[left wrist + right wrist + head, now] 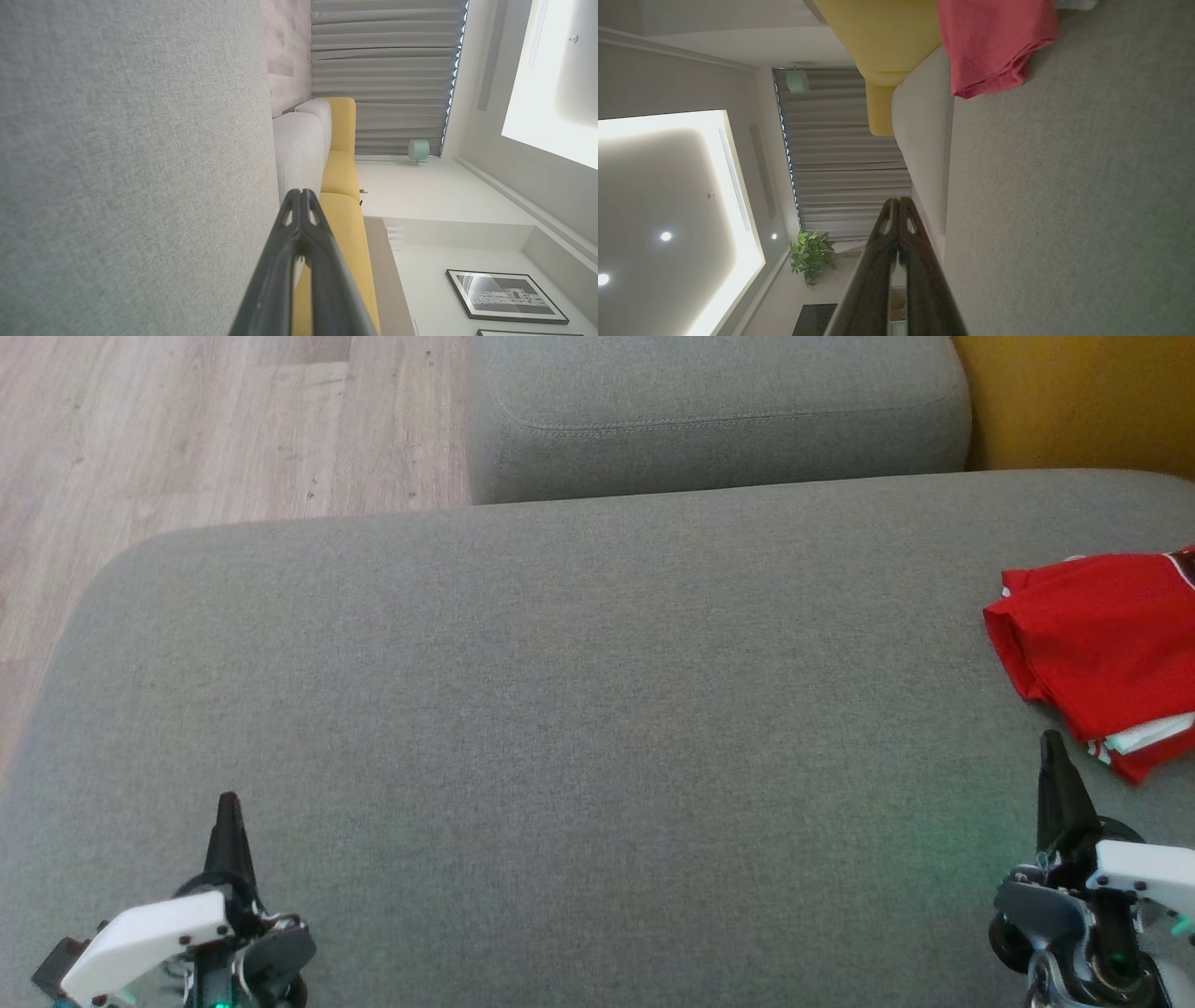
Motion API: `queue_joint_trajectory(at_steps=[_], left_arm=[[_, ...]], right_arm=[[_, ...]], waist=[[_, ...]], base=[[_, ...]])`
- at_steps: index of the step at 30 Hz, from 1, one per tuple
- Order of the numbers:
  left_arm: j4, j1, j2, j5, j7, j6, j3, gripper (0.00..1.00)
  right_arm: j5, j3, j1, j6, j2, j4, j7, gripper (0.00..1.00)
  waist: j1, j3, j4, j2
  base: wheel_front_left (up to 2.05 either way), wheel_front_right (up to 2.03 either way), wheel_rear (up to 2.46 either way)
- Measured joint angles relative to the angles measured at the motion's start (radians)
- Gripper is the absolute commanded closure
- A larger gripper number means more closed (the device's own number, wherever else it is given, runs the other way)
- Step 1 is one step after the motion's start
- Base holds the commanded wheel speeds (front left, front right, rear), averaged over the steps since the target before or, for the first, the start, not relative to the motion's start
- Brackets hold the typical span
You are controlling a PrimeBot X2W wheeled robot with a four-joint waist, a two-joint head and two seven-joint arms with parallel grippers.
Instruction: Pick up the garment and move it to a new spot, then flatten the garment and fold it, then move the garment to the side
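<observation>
Grey sofa cushion (560,691) spreads across the near side of the room, with pale wood floor (187,429) beyond its far left corner. At the near left sits the left hand (229,807), its two dark fingers pressed together on nothing. The right hand (1053,751) at the near right is pinched together the same way and is also empty. Just ahead and to the right of it lies the red garment (1102,635) (white trim peeks from its layers), near the fingertips but apart from them, at the cushion's right edge. It looks folded and set aside, so I'd judge the last step done or nearly so. Any further tidying calls for the right hand to part its fingers first, then reach forward and right.
</observation>
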Motion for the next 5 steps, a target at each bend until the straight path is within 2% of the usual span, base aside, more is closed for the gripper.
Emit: queue_joint_trajectory(at_steps=[5], left_arm=[[0.000, 0.000, 0.000, 0.000, 0.003, 0.000, 0.001, 1.00]], right_arm=[[0.000, 0.000, 0.000, 0.000, 0.000, 0.000, 0.000, 1.00]], waist=[[0.0000, 0.000, 0.000, 0.0000]], base=[[0.00, 0.00, 0.00]])
